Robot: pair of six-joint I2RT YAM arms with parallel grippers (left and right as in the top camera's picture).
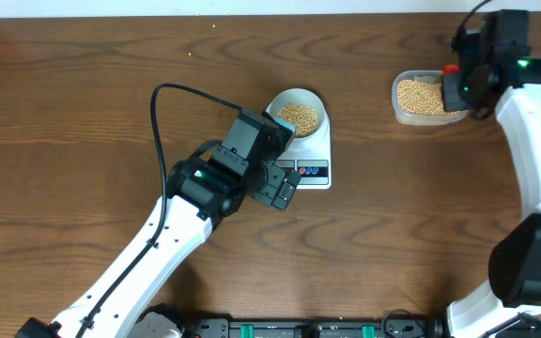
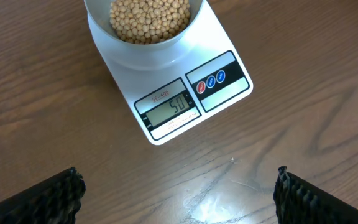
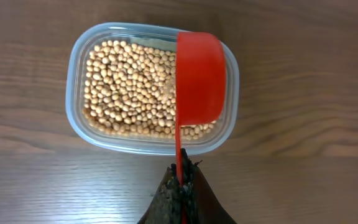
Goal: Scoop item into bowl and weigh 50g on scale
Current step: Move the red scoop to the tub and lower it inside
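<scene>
Left tool (image 2: 178, 185) spread, hovering by the scale (image 2: 224, 96); right tool (image 3: 180, 178) pinching red scoop (image 3: 199, 74) over tub (image 3: 73, 74).

Dark brown wood-grain table (image 1: 83, 103), glossy in places. Directly on it, near the middle, a flat white scale (image 1: 317, 150), set square to the edges. Well apart, toward the far right corner, a clear plastic tub (image 3: 74, 93). Along the near edge, possibly a dark rail (image 1: 280, 329), mostly cut off.

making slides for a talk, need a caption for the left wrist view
Bowl of beans on the white scale, display reading 50, framed by the open left gripper over a wooden table.
</scene>
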